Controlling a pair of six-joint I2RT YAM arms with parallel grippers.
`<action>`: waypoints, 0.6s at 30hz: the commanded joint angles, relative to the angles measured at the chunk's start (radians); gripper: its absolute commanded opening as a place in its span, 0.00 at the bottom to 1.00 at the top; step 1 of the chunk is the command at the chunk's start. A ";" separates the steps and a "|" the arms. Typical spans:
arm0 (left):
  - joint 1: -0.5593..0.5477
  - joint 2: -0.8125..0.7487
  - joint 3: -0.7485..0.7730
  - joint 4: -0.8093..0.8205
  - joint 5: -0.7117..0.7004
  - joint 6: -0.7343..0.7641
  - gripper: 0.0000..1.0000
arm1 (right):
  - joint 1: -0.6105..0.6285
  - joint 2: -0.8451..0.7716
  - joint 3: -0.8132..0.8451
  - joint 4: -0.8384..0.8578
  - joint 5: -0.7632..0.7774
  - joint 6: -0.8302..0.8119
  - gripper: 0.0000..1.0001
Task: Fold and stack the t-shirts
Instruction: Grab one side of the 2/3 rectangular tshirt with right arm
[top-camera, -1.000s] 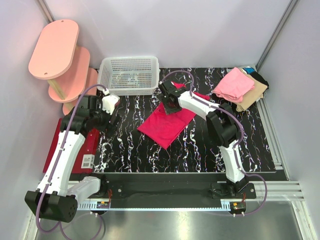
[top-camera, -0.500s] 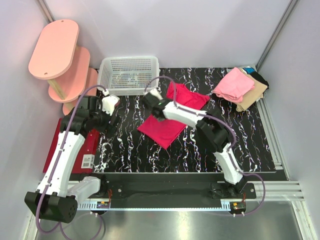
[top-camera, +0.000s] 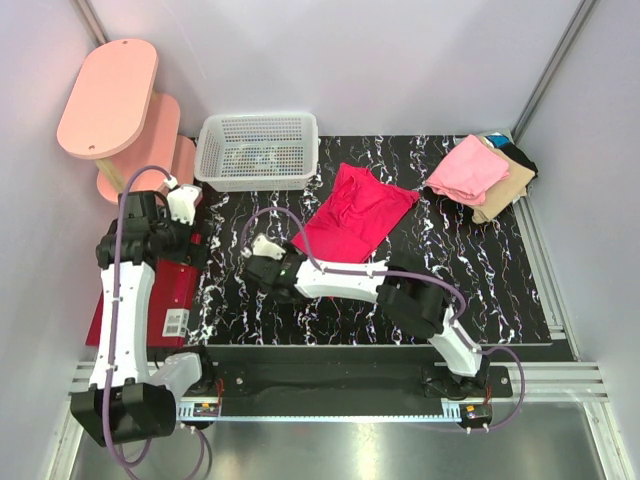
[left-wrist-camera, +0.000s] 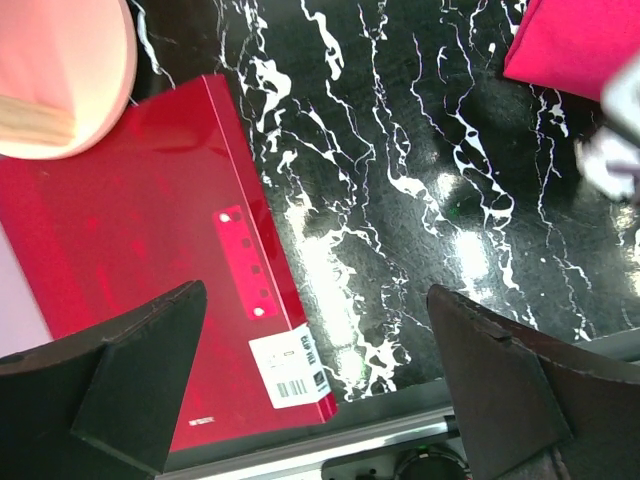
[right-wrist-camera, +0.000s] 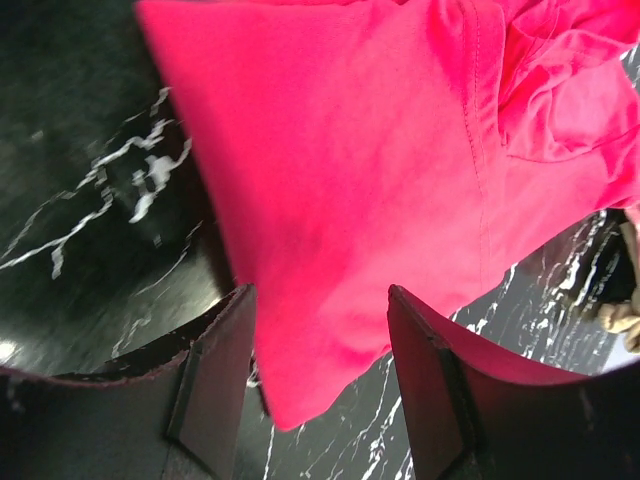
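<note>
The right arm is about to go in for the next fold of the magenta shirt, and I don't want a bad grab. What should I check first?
1. Right gripper free: ok, jaws open, nothing clamped.
2. Left gripper clear of the shirt: ok, open, over the red mat edge.
3. Magenta t-shirt lying smooth: not ok, its far end is rumpled.
4. Right fingers low enough to catch the shirt's corner: cannot tell.
5. Folded stack ready to take it: ok, pink t-shirt on top, at the table far right corner.
</note>
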 joint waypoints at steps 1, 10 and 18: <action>0.051 0.020 0.010 0.011 0.094 0.014 0.99 | 0.048 -0.004 0.011 -0.007 0.103 0.004 0.63; 0.079 0.008 0.006 0.011 0.102 0.031 0.99 | 0.098 0.097 0.037 -0.027 0.149 0.012 0.66; 0.085 0.004 0.006 0.006 0.108 0.042 0.99 | 0.099 0.157 0.031 -0.030 0.173 0.033 0.67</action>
